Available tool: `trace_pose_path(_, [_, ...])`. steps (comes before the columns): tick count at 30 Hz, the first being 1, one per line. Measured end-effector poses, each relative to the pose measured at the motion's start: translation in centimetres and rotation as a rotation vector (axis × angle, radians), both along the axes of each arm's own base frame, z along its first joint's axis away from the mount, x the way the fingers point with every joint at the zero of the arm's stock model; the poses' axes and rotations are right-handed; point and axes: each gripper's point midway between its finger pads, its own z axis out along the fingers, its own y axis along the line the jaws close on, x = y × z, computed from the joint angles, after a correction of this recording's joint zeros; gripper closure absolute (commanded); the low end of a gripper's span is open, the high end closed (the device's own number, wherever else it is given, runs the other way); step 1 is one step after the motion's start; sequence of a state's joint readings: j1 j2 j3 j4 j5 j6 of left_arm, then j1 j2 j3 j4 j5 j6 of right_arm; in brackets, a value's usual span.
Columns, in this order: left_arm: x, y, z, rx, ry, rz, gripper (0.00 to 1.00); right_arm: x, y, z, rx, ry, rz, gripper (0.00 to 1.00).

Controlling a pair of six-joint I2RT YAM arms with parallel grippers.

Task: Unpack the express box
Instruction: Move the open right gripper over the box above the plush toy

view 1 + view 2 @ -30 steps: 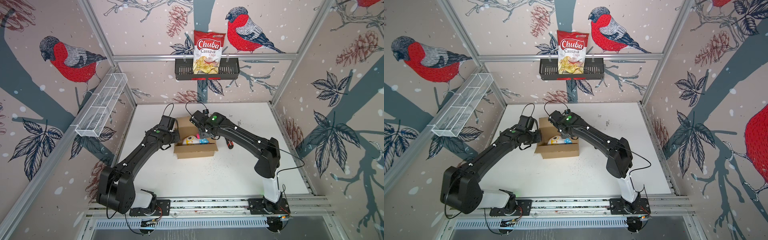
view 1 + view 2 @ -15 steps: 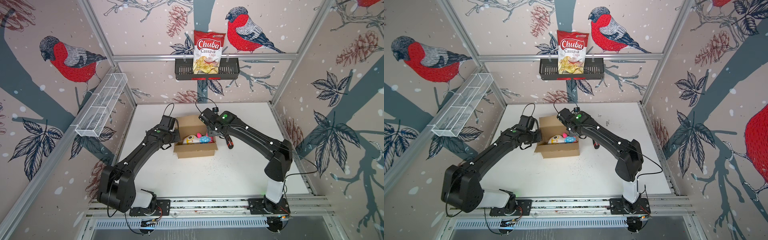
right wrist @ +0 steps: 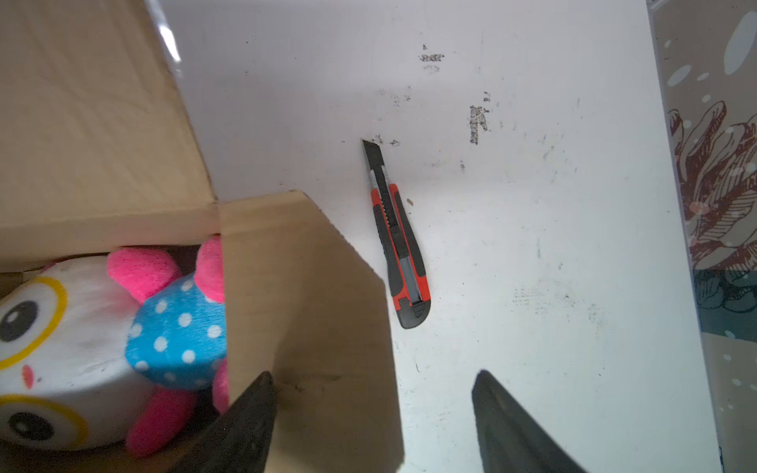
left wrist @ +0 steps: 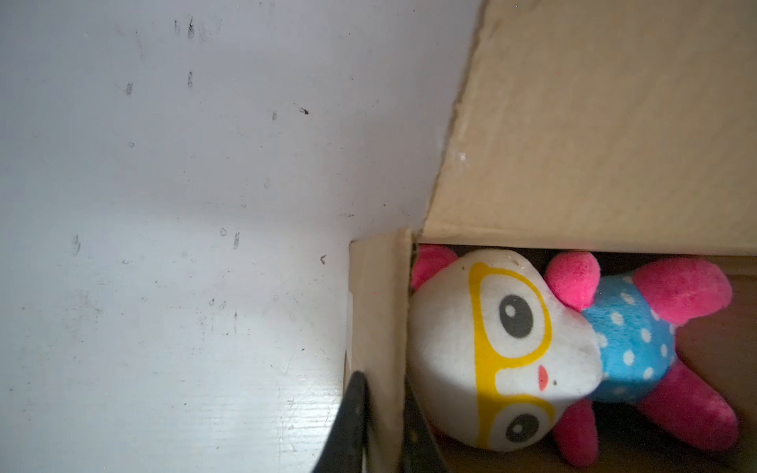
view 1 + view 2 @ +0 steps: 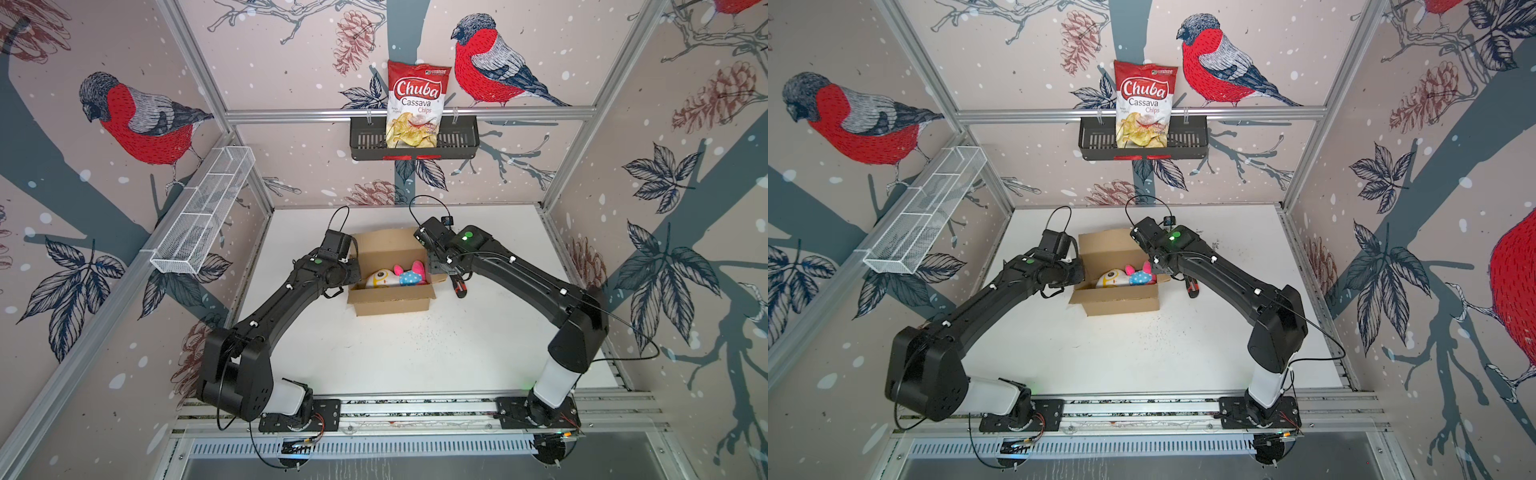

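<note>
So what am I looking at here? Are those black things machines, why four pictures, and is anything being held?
Those are robot arms, a left arm and a right arm, mounted at the near edge of a table, each ending in a two-fingered gripper. The two wide pictures come from one camera head above; the close-ups come from a camera on each wrist. On the table stands the opened express box with a plush toy lying inside; a red-and-black utility knife lies beside it, blade out. The left gripper is shut on the cardboard edge at one end of the box. The right gripper is open at the other end, holding nothing. A Chuba chips bag stands in a black basket on the back wall.
</note>
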State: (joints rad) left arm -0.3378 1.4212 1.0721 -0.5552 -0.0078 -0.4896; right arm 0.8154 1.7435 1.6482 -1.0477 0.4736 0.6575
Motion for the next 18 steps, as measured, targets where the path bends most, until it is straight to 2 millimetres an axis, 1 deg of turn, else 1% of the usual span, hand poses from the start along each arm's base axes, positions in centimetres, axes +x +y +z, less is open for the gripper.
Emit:
trace_pose_path(3, [0.0,0.1,0.0,0.006,0.002,0.003,0.86,0.1,-0.7,-0.7,0.016,0.012,-0.011,0.28])
trace_pose_path(6, [0.1,0.2,0.0,0.012,0.002,0.006,0.86,-0.1,-0.7,-1.8,0.041,0.028,-0.003,0.29])
trace_pose_path(9, [0.1,0.3,0.0,0.018,0.002,0.009,0.86,-0.3,0.3,-2.5,0.079,0.042,0.040,0.29])
trace_pose_path(15, [0.0,0.5,0.0,0.034,0.002,0.000,0.87,-0.1,2.4,-3.2,0.152,0.047,0.124,0.30])
trace_pose_path(18, [0.1,0.7,0.0,0.048,-0.002,0.007,0.87,-0.2,3.2,-3.8,0.186,0.058,0.157,0.30])
